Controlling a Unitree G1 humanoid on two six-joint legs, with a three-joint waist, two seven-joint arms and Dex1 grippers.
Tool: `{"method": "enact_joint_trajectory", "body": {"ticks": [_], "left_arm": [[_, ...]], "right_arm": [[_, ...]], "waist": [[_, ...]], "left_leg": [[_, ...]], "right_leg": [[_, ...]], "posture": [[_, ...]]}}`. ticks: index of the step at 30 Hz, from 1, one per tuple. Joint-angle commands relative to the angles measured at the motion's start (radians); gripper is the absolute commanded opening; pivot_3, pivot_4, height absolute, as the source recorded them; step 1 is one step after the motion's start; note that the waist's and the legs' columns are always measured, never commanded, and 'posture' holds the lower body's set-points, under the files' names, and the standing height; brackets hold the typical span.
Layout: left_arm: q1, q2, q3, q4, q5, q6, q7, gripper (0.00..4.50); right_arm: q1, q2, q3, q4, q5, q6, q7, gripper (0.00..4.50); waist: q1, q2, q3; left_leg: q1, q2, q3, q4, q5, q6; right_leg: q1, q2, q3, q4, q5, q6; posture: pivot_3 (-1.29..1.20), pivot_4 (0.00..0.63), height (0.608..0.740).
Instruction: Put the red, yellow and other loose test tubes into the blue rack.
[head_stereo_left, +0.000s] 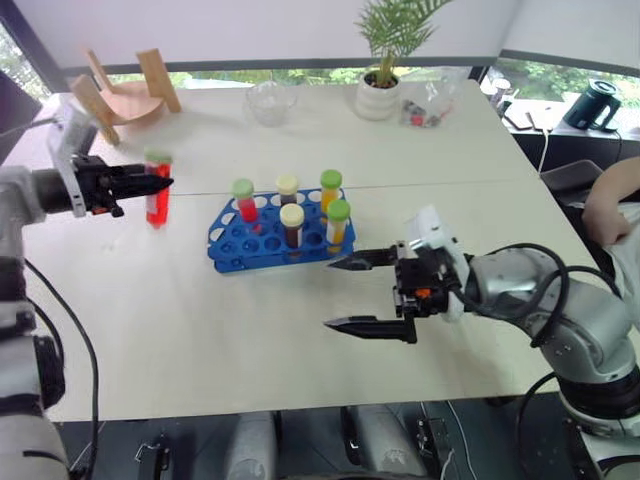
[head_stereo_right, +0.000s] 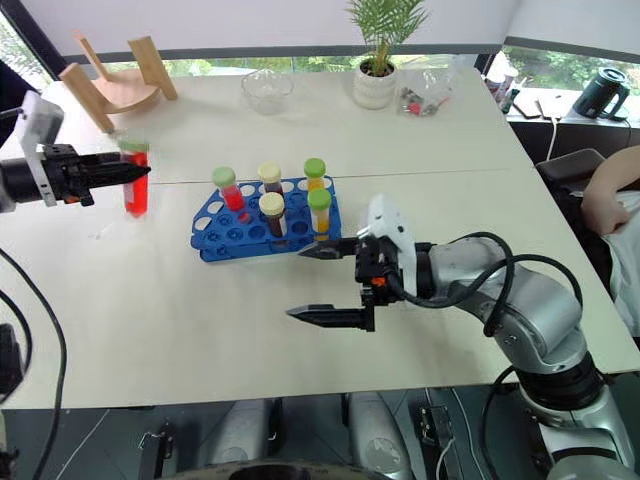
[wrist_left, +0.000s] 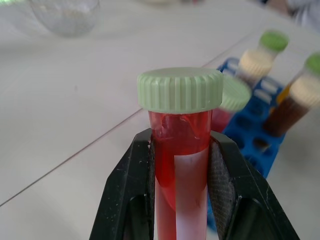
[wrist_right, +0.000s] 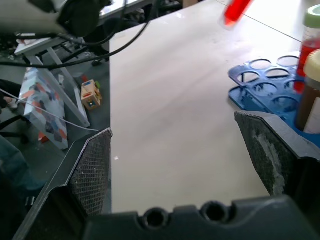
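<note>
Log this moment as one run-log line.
left claw: shut on red tube, off the table | right claw: open, empty, beside blue rack | rack: five tubes seated

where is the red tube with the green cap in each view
Left eye view: red tube, far left, beside the blue rack.
Right eye view: far left.
Left wrist view: centre, gripped.
Right wrist view: top edge.
Shared landmark: the blue rack.

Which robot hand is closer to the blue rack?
The right. The right gripper hangs open just beside the rack's near corner, with one finger almost at its edge. The left gripper is farther off to the other side, shut on a red tube.
</note>
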Motion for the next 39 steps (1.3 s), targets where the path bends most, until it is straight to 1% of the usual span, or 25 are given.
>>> {"method": "enact_joint_trajectory", "body": {"ticks": [1,3,5,8,10,16,23,29,37,39], "left_arm": [[0.103,-0.147,0.097,-0.299,-0.143,0.034,0.18,0.84],[0.192,-0.267,0.095,-0.431,-0.166,0.003,0.288,0.84],[0.263,-0.358,0.042,-0.508,-0.132,-0.082,0.36,0.84],[0.307,-0.418,-0.041,-0.515,-0.069,-0.183,0.413,0.84],[0.318,-0.437,-0.061,-0.499,-0.06,-0.227,0.437,0.84],[0.318,-0.446,-0.116,-0.43,-0.03,-0.331,0.459,0.84],[0.327,-0.431,-0.179,-0.333,-0.008,-0.406,0.426,0.84],[0.325,-0.423,-0.225,-0.273,0.05,-0.502,0.424,0.84],[0.323,-0.419,-0.236,-0.262,0.036,-0.51,0.418,0.84],[0.331,-0.414,-0.237,-0.279,0.02,-0.493,0.406,1.86]], "right_arm": [[-0.051,-0.006,0.002,0.052,-0.008,-0.001,0.017,4.35],[-0.084,-0.004,0.007,0.098,-0.006,0.011,0.029,4.35],[-0.112,-0.01,0.018,0.14,-0.015,0.024,0.041,4.35],[-0.136,-0.021,0.045,0.172,-0.036,0.025,0.074,4.35],[-0.142,-0.031,0.055,0.177,-0.045,0.024,0.096,4.35],[-0.15,-0.036,0.048,0.175,-0.042,0.032,0.116,4.35],[-0.144,-0.031,0.035,0.171,-0.044,0.039,0.09,4.35],[-0.135,-0.025,0.027,0.167,-0.041,0.041,0.068,4.35],[-0.13,-0.011,0.027,0.151,-0.025,0.05,0.044,4.35],[-0.129,-0.01,0.028,0.149,-0.022,0.051,0.044,4.35]], "waist": [[0.008,-0.001,0.0],[0.014,-0.001,0.0],[0.017,-0.001,0.0],[0.022,-0.001,0.0],[0.023,-0.001,0.0],[0.021,-0.001,0.0],[0.022,-0.001,0.0],[0.021,0.0,-0.001],[0.022,0.0,-0.001],[0.021,0.0,-0.001]], "left_leg": [[0.0,0.0,-0.001,0.001,0.0,0.0],[0.001,-0.001,0.0,0.004,0.0,0.0],[0.003,-0.001,0.0,0.005,0.0,0.0],[0.004,-0.001,-0.001,0.005,0.0,0.0],[0.004,-0.001,-0.001,0.005,0.0,0.0],[0.004,-0.001,0.0,0.004,0.0,0.0],[0.004,-0.001,0.0,0.003,0.0,0.0],[0.005,-0.001,0.0,0.003,0.0,0.0],[0.005,-0.001,0.0,0.003,0.0,0.0],[0.005,-0.001,0.0,0.003,0.0,0.0]], "right_leg": [[0.002,-0.001,-0.001,0.0,0.0,0.0],[0.004,0.0,0.0,-0.001,0.001,0.002],[0.007,0.0,0.001,-0.002,0.002,0.003],[0.008,0.001,0.001,-0.002,0.002,0.003],[0.008,0.002,0.001,-0.002,0.002,0.003],[0.008,0.002,0.001,-0.002,0.002,0.003],[0.008,0.002,0.001,-0.003,0.002,0.003],[0.008,0.002,0.001,-0.003,0.002,0.003],[0.008,0.002,0.001,-0.004,0.002,0.003],[0.008,0.002,0.001,-0.004,0.002,0.003]], "posture": [[0.0,0.15,0.74],[0.0,0.15,0.74],[0.0,0.15,0.74],[0.0,0.15,0.74],[0.0,0.15,0.74],[0.0,0.15,0.74],[0.0,0.15,0.74],[0.0,0.15,0.74],[0.0,0.15,0.74],[0.0,0.15,0.74]]}}
